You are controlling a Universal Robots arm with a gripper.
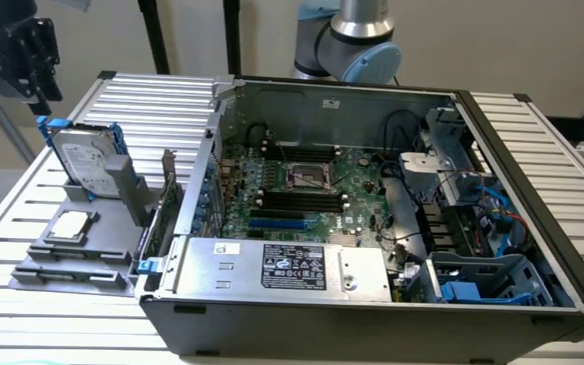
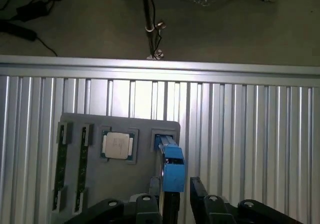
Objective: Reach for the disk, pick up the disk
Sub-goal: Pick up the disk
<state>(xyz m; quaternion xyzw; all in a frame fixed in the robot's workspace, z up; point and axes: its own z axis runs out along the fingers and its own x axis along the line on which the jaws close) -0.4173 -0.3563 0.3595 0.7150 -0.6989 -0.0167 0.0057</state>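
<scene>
The disk stands upright on its edge in a slot of a grey holder at the exterior view's left. It is a silver-grey drive with a white label and blue rails. My gripper hangs just above its upper blue rail, apart from it. In the wrist view I look down on the disk's blue top edge, and my gripper is open, with one black finger on each side of that edge.
A small square silver chip lies in the grey holder beside the disk. An open computer case takes up the middle and right of the slatted metal table. The arm's base rises behind the case.
</scene>
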